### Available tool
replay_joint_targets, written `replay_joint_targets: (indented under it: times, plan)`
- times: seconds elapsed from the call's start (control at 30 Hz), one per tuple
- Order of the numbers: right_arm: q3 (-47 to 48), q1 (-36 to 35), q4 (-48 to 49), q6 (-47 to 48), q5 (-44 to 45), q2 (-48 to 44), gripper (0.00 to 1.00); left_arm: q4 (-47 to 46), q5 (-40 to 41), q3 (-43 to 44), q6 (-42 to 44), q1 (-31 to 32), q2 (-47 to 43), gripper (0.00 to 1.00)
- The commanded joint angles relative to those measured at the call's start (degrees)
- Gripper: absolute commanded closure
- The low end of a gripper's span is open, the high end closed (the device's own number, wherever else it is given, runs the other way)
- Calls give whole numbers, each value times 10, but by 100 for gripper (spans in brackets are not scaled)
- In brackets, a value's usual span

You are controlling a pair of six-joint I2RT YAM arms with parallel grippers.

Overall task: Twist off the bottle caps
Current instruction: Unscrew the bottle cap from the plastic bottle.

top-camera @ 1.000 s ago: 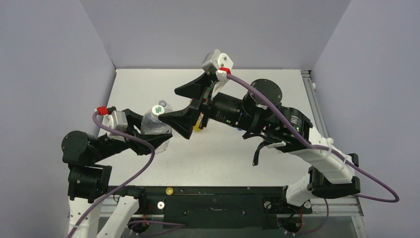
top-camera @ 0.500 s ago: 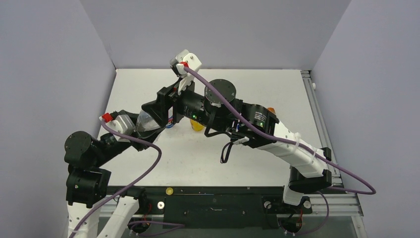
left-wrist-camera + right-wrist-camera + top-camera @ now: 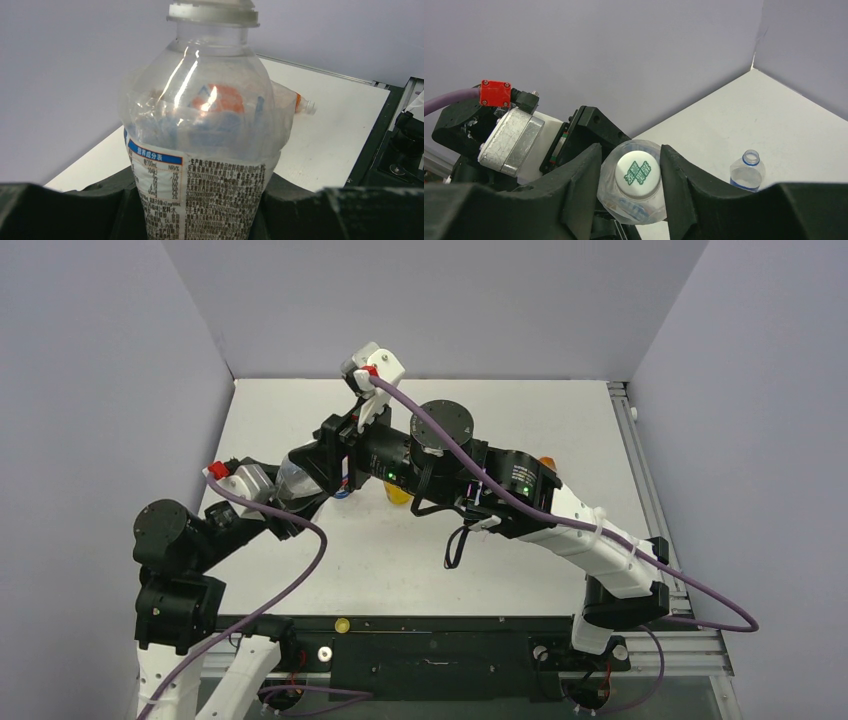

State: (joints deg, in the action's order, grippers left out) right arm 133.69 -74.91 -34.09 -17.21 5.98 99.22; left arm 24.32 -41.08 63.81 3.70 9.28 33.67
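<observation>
Where the black rail (image 3: 430, 625) runs along the table's near edge, a small yellow cap (image 3: 342, 625) lies on it, between the 2 arm bases. Just beyond, over the left side of the table (image 3: 400, 570), the left pincer (image 3: 197, 205) is clamped on the lower body of the clear water bottle (image 3: 200, 130). Its 2 black fingers (image 3: 60, 210) press against the white-and-blue printed label. Whether the bottle's base rests on the table cannot be told. The bottle's whitish cap (image 3: 638, 172), printed in green on top, sits on its neck. The right arm reaches across from the right, and the right pincer (image 3: 630, 160) hangs over that cap with its jaws parted, 1 finger (image 3: 579, 185) on each side. A strip of the bottle's shoulder shows between the cap and the finger on the left of the wrist view, so the cap is straddled rather than visibly squeezed. Under the right forearm a yellow juice bottle (image 3: 399, 496) peeks out near mid-table, mostly hidden. Near it stands a clear bottle with a blue neck ring (image 3: 748, 172), upright, its mouth open and capless. Farther right, the orange drink bottle (image 3: 295, 100) lies on its side on the table, well apart from the held bottle.
</observation>
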Motion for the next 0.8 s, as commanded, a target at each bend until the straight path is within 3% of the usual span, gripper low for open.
replay_joint_targets:
  times: [0.0,0.1,0.23,0.33,0.5,0.53,0.6,0.63,0.77]
  plan:
    - [-1,6,8,4,4,-7,61,-5,11,23,-1,-2,4,100]
    - [-4,8,11,11,12,-14,79,-3,9,23,0,-2,3,99]
    - [-10,8,1,37,6,-26,92,-2,-11,27,-16,-2,6,100]
    - [-13,11,-14,77,-68,-40,99,-12,-51,31,-63,-2,9,100]
    - [-63,17,-18,160,-223,-95,100,-108,-196,17,-213,-2,16,100]
    - [-66,21,-20,164,-273,-101,100,-140,-212,10,-291,-2,17,100]
    - [-70,28,-25,175,-337,-115,100,-296,-253,-15,-426,-2,18,99]
    - [-71,30,-27,180,-355,-124,100,-310,-261,-17,-474,-2,22,100]
    - [-87,33,-40,205,-422,-147,100,-339,-258,-6,-510,-2,24,100]
